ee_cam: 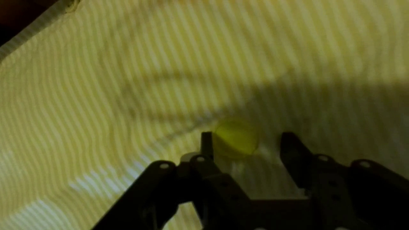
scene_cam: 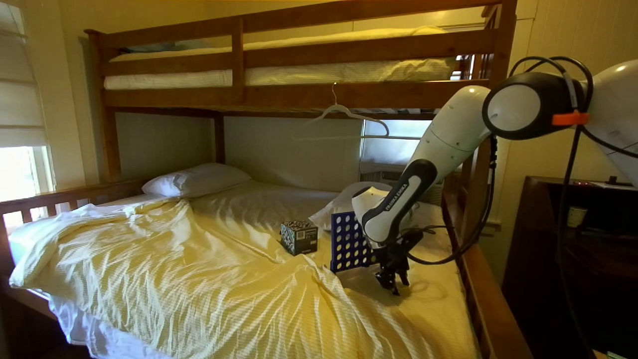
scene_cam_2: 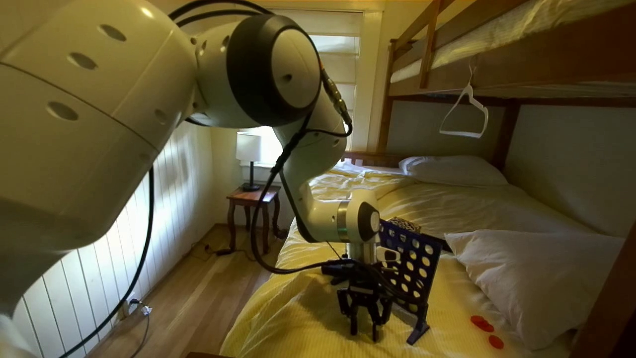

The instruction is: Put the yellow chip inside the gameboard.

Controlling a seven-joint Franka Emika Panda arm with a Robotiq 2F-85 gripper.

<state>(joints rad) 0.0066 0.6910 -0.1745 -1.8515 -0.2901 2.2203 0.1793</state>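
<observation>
Red discs (scene_cam_2: 482, 324) between gameboard (scene_cam_2: 417, 264) and pillow (scene_cam_2: 544, 281)

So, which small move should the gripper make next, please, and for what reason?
Probably close the gripper gently, if it is low enough: in the wrist view, the yellow chip shows between its open jaws, nearer to one.
</observation>
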